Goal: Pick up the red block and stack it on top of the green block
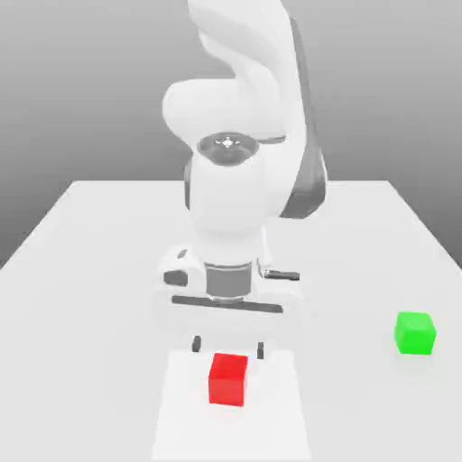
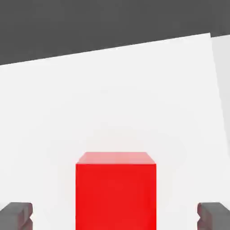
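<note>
- On the white tabletop (image 1: 81,271) sits the red block (image 1: 228,379), near the front edge in the exterior view.
- It is a small cube with flat, plain faces and sharp corners. It is bright red and not shiny.
- Its top face looks a little lighter than its front face.
- Off toward the exterior view's right sits the green block (image 1: 415,332), well apart from the red one.
- It is a cube too, about the same size, bright green with the same plain, dull faces.
- Both blocks rest flat on the tabletop, and nothing is touching them.
- The tabletop is smooth and pale, with no marks. A slightly brighter patch lies around the red block.
- The robot arm (image 1: 236,180) is big, white and round, like fat smooth tubes joined together, with dark grey parts at the side.
- The end effector (image 1: 228,346) hangs just behind and above the red block in the exterior view. Its two fingers (image 1: 197,343) are short, dark and thin.
- The fingers are spread wide, wider than the block, and they hold nothing.
- From the hand view, the red block (image 2: 116,193) sits between the two dark grey fingertips (image 2: 15,215), with white gaps on both sides.
- The fingertips look blocky and square at the ends.
</note>
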